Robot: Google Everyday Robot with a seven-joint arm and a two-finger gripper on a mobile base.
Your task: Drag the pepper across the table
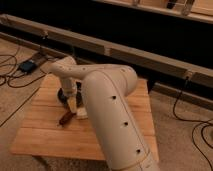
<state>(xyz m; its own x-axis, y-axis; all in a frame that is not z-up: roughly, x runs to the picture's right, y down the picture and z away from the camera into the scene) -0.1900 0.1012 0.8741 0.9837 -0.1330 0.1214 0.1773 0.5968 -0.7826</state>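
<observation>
The pepper (pixel 66 118) is a small dark red-brown tapered thing lying on the light wooden table (pixel 45 137), left of centre. My gripper (pixel 71 106) hangs down from the white arm (pixel 107 105), right above the pepper's upper right end. Whether it touches the pepper cannot be told. The arm's thick white link covers the table's right half.
A dark round shape is part of the gripper. A pale cream fingertip of the gripper shows beside the pepper, partly hidden by the arm. Cables and a dark box (pixel 27 65) lie on the carpet at the left. A dark wall with a rail runs behind.
</observation>
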